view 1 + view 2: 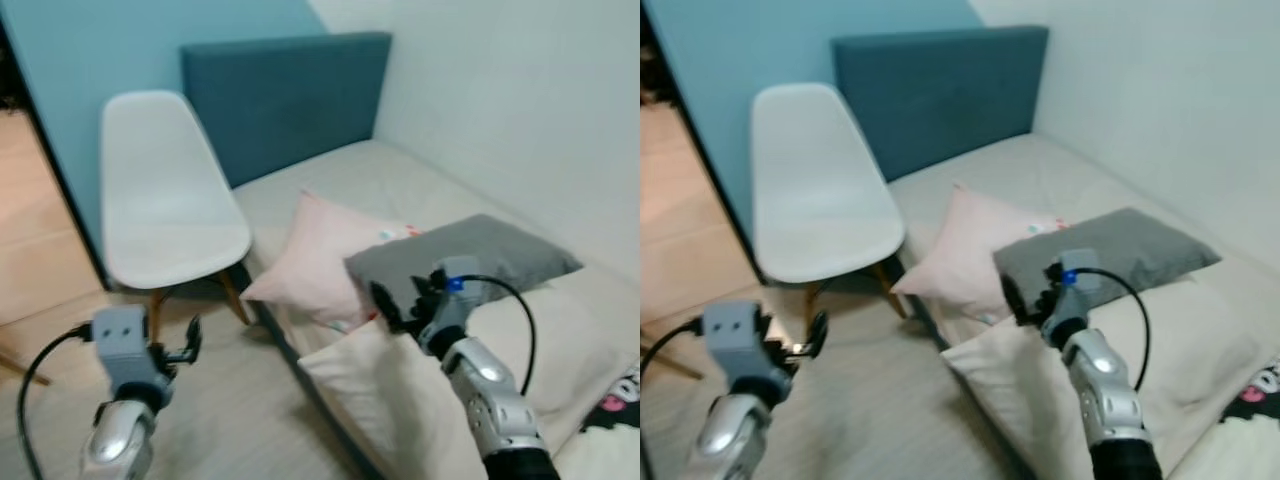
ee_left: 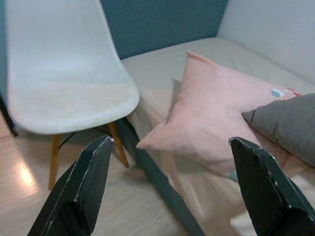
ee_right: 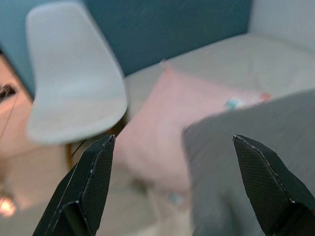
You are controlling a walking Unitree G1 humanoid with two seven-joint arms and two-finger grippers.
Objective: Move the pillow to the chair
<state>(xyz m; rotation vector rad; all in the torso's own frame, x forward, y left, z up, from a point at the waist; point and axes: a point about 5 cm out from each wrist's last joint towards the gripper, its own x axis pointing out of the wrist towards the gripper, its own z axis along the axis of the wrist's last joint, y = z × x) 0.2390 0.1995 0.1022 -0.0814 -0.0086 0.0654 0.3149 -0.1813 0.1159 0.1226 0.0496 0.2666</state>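
Soft, even indoor light fills both eye views — no hard shadows, only a dim patch under the white moulded plastic chair [image 1: 165, 195]. Both head pictures are slightly soft overall. The left wrist view is sharper, with a bright glare spot on the pale wooden floor [image 2: 22, 176]. The right wrist view is blurred throughout — the pink square pillow [image 3: 172, 123] smears into the grey pillow [image 3: 246, 157].

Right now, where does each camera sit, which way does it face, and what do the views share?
Left eye: head, looking down at chair, pink pillow, grey pillow on bed; both arms, left gripper, right gripper.
Right eye: same scene.
Left wrist: along its open fingers toward chair and pink pillow.
Right wrist: along its open fingers toward both pillows.
Shared: chair, pink pillow.
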